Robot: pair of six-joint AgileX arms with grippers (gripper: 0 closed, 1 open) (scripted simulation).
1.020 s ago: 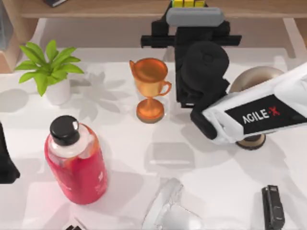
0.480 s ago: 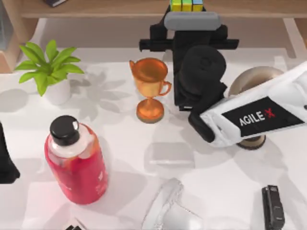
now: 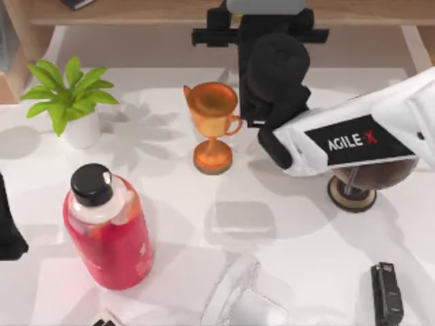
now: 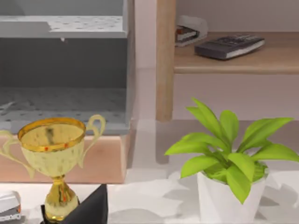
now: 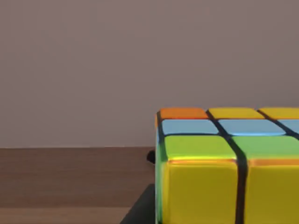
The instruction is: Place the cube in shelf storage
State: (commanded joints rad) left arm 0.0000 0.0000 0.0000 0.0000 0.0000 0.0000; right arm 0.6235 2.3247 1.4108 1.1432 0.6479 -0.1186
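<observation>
The cube (image 5: 219,168), with yellow, green, blue and orange tiles split by dark lines, sits close up in the right wrist view, above the brown board of the shelf storage (image 5: 70,177). In the top view the shelf storage (image 3: 136,12) runs along the back edge. My right gripper (image 3: 265,5) reaches over that board at the picture's top edge, shut on the cube, which is hidden there. My left gripper (image 3: 7,227) is parked at the table's left edge.
An orange trophy (image 3: 212,122) stands just left of my right arm. A potted plant (image 3: 68,95) is at the back left and a red bottle (image 3: 109,231) at the front left. A translucent grey block (image 3: 241,221) lies mid-table, with a brown stand (image 3: 352,190) under my right arm.
My right arm has moved toward the back, carrying the cube over the shelf board and past the top view's upper edge. The left arm has not moved.
</observation>
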